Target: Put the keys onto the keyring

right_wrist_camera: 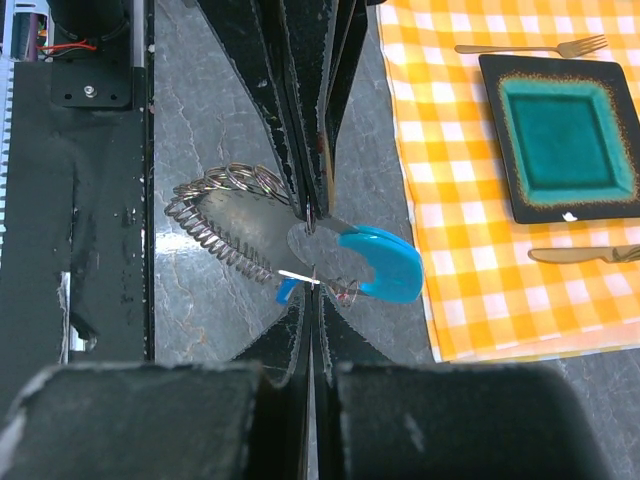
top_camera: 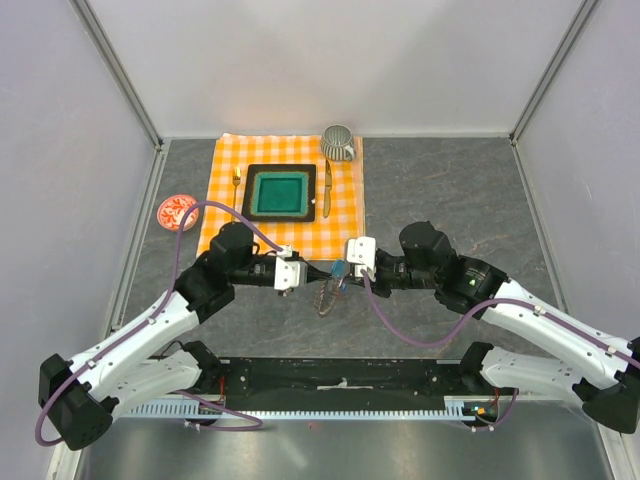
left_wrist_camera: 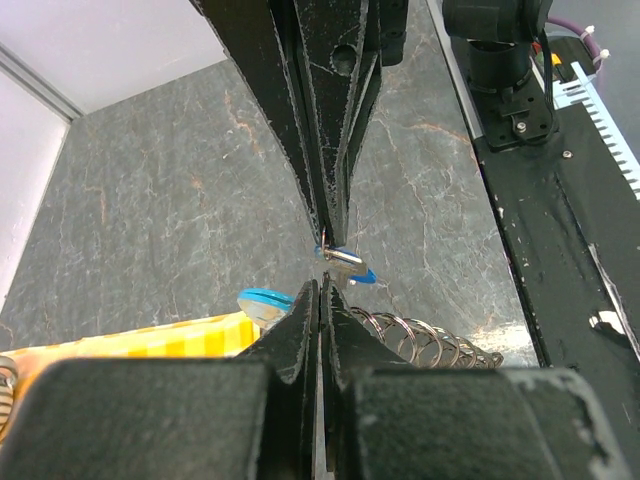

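The keys (right_wrist_camera: 315, 248) are held up over the middle of the tabletop (top_camera: 450, 190), right where the two claws meet tip to tip. A flat round metal head lies between the tips, and a curved bright-blue tag (right_wrist_camera: 385, 265) sweeps off it toward the cloth. A smaller bit of blue (right_wrist_camera: 287, 290) shows on the other side of the tips. The keyring (right_wrist_camera: 215, 215), a floppy loop of silvery coiled wire, hangs in the air just beside the keys, on the side toward the arm bases. Whether any key is threaded onto it cannot be told. The right claw (right_wrist_camera: 312, 290) is closed, its fingers pressed together on the thin edge of the metal by the blue tag. The left claw (right_wrist_camera: 315, 210) comes in from the opposite side and is closed as well, its tips touching the far rim of the round head. Whether it pinches the metal or only rests against it cannot be told. Just beyond the claws lies an orange-and-white checked cloth (top_camera: 225, 175). On it is a green square plate (top_camera: 279, 193) with a dark rim. A gold fork (top_camera: 237, 185) lies to its left and a gold knife (top_camera: 327, 190) to its right. A ribbed silvery cup (top_camera: 338, 143) sits at the cloth's far right corner. A small red-patterned dish (top_camera: 177, 212) rests on the tabletop just off the cloth's left edge.
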You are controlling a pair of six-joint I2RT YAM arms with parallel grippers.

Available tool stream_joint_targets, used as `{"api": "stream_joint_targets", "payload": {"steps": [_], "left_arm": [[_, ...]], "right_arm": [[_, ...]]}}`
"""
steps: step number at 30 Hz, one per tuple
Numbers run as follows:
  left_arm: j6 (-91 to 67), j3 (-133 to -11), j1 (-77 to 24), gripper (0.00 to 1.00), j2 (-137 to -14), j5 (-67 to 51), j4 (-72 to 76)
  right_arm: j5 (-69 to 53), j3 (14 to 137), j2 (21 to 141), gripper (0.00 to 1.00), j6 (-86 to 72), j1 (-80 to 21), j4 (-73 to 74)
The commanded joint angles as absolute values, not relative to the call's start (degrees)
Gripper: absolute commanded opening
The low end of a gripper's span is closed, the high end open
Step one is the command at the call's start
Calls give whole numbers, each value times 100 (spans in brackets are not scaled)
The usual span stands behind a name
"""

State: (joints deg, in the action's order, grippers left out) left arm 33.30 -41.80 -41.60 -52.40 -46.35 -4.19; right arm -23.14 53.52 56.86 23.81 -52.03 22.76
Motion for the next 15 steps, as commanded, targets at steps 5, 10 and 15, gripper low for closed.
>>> {"api": "stream_joint_targets", "payload": {"steps": [5, 10, 15], "left_arm": [[3331, -4192, -4184, 2, -5177, -4992, 132], [3313, -4201, -4184, 2, -5229, -5054, 141], [3270, -4219, -4184, 2, -5308, -5142, 141]], "right_arm": [[-2443, 5317, 5722, 0, 2399, -5282, 1978], [-2443, 5309, 5722, 0, 2408, -5300, 1951], [-2373, 5274, 5687, 0, 2408, -5309, 1907]]}}
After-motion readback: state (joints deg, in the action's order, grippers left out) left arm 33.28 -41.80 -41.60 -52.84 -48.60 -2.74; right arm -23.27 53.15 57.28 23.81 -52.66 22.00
